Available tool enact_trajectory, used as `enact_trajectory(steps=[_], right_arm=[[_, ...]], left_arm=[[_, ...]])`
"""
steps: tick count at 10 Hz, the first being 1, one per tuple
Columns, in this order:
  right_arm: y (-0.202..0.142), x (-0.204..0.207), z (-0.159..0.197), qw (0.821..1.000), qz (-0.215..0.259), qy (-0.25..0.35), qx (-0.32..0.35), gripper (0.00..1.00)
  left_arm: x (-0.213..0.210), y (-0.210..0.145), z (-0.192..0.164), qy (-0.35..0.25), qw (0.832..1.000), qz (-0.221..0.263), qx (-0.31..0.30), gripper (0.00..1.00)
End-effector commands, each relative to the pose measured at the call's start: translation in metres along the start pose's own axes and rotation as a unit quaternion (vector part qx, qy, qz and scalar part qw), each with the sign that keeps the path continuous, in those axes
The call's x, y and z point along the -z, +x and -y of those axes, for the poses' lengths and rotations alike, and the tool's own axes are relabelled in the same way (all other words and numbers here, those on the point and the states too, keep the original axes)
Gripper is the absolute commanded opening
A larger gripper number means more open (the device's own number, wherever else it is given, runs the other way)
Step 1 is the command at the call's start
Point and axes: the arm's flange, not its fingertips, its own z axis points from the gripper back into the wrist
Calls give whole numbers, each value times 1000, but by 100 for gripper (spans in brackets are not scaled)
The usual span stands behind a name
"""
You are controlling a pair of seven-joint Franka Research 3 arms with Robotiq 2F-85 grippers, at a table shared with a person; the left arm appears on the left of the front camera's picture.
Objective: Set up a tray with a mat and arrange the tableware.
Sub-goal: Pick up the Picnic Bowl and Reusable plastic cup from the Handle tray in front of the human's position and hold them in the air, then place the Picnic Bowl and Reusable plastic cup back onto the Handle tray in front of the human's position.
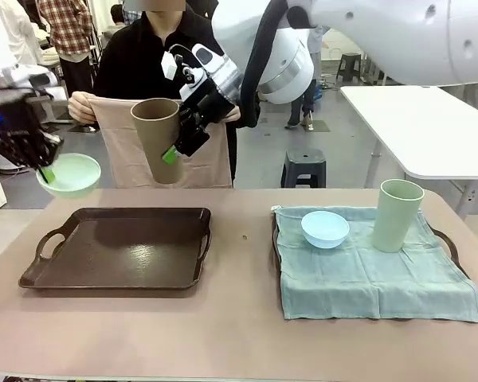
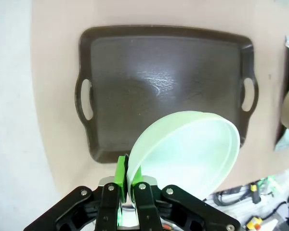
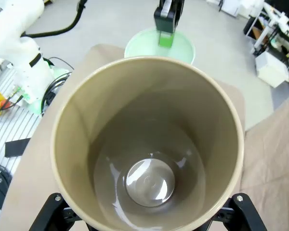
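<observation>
A: Big stuff first. Table, two trays?
B: Yes. Bare dark tray on the robot's left. Right tray is covered by a blue-green mat.
A: Person?
B: Far side, holding a beige cloth up by its top corners.
A: Right arm?
B: Right gripper reaches across the middle, above the dark tray's far edge. It's clamped around the brown cup, held in the air and tilted, mouth up-left. In the right wrist view the cup sits between the fingers, mouth to the camera.
A: Left arm?
B: Left gripper is at the far left, off the table's corner. Fingers pinched tight on the rim of the green bowl, one pad inside, one outside. Bowl hangs to the gripper's right. Left wrist view: bowl tipped, over the dark tray's near edge.
A: Rest of the tableware?
B: Green cup upright on the mat, far right. Blue bowl on the mat, left of it, apart.
</observation>
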Motion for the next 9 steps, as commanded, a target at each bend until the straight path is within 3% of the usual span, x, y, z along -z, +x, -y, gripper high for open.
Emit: enact_trajectory(steps=[1,2,3,9], right_arm=[[-12,2,-10,1000,-5,2,25,0],[-20,7,-6,999,-10,28,35,0],[-2,1,-4,1000,-5,2,5,0],[-2,1,-4,1000,-5,2,5,0]], left_arm=[[-23,-10,1,-13,1000,14,-10,0],[0,0,0,0,1000,0,0,0],[0,0,0,0,1000,0,0,0],[0,0,0,0,1000,0,0,0]])
